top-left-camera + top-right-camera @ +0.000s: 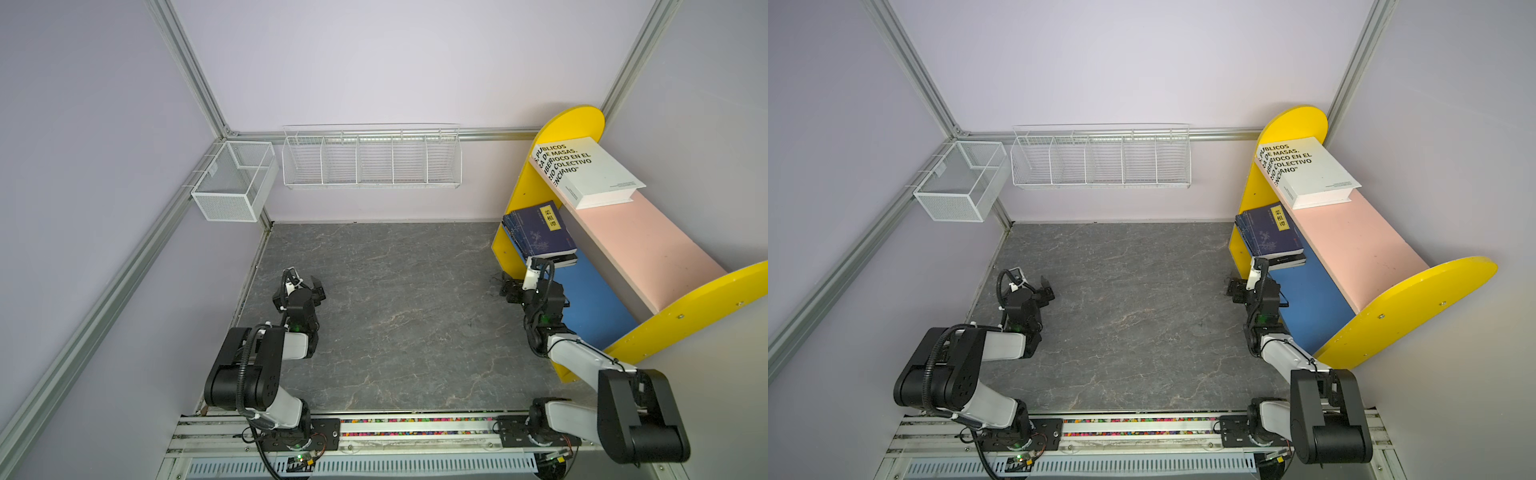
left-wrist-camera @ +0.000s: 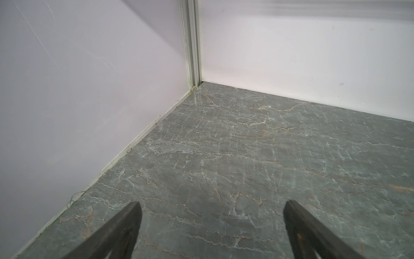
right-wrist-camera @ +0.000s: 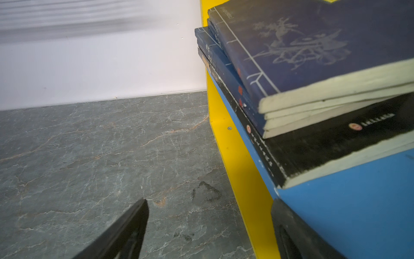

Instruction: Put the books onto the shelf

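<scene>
- Right wrist: right gripper spread, empty, beside books stacked on the shelf's lower board.
- White book on its upper board.
- Left gripper spread, well apart from the shelf.

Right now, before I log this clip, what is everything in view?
shelf: one, yellow sides, pink upper board, blue lower board, right of the table
white book: one, black lettering, flat on the pink board
navy books: several, stacked on the blue board
black book: at least one, under the navy stack
wire rack: one, white, back wall
mesh basket: one, white, back-left corner
table: one, grey marbled
left hand: open, empty, over the table
right hand: open, empty, at the blue board's front edge
</scene>
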`<state>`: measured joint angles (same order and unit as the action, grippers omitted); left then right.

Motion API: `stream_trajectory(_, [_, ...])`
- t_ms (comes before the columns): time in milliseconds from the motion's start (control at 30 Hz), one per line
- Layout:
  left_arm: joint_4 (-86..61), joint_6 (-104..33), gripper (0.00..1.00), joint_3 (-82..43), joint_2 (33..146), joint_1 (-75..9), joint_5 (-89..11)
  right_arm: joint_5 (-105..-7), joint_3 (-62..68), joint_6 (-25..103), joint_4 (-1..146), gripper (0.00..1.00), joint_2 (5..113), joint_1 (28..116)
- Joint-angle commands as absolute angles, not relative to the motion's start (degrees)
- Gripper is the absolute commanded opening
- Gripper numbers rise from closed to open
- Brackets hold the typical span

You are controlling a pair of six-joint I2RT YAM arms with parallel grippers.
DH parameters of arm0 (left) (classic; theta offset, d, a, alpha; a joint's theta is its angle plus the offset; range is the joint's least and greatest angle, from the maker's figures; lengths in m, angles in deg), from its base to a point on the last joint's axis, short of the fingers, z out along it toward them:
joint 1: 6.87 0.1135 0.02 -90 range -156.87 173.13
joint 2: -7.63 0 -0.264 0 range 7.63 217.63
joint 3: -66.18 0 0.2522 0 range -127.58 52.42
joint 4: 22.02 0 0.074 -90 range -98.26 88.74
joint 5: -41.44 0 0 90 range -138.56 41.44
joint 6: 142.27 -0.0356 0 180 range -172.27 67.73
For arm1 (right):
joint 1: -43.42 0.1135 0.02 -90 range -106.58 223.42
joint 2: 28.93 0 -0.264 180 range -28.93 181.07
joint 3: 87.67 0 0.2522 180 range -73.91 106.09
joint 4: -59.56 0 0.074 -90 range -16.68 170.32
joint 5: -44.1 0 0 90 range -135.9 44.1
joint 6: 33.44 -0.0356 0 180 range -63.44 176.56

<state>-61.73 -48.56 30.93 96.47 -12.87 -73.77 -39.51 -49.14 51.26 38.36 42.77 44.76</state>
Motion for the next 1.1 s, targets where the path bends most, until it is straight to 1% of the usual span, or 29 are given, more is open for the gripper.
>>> stream_trajectory(0, [-61.87,-49.80,0.99,30.43,96.97,-12.67,-73.34,-32.56,-51.33,54.58,36.40,0.89,43.78,42.94])
stream_trajectory(67, [-61.93,-49.80,0.99,30.38,96.93,-12.67,-73.35,-33.85,-53.42,54.87,31.83,0.89,45.62,42.97])
stream_trajectory(200, [-61.87,-49.80,0.99,30.43,96.93,-12.67,-73.32,-30.79,-54.29,53.53,23.73,0.89,53.45,42.89])
stream_trajectory(233, [-61.90,-49.80,0.99,30.37,96.93,-12.67,-73.35,-31.59,-54.52,54.91,19.91,0.88,56.03,43.25])
stream_trajectory(267, [-61.93,-49.80,0.99,30.38,96.93,-12.67,-73.36,-32.66,-53.52,55.61,22.81,0.89,57.32,43.75])
stream_trajectory(333, [-61.92,-49.79,0.99,30.38,96.93,-12.67,-73.35,-31.42,-54.21,56.99,16.44,0.88,60.39,44.72])
stream_trajectory(400, [-61.89,-49.77,0.99,30.39,96.97,-12.67,-73.34,-31.43,-52.60,56.22,23.15,0.89,58.33,44.63])
stream_trajectory(467, [-61.83,-49.74,0.99,30.40,96.93,-12.67,-73.35,-31.18,-53.38,56.57,19.51,0.88,59.57,44.71])
stream_trajectory(533, [-61.70,-49.63,0.99,30.34,96.93,-12.58,-73.34,-31.24,-52.79,56.32,22.28,0.89,58.65,44.66])
stream_trajectory(1067, [-62.29,-49.89,0.99,30.47,97.02,-12.67,-73.26,-30.43,-52.94,56.92,21.29,0.88,58.96,45.42])
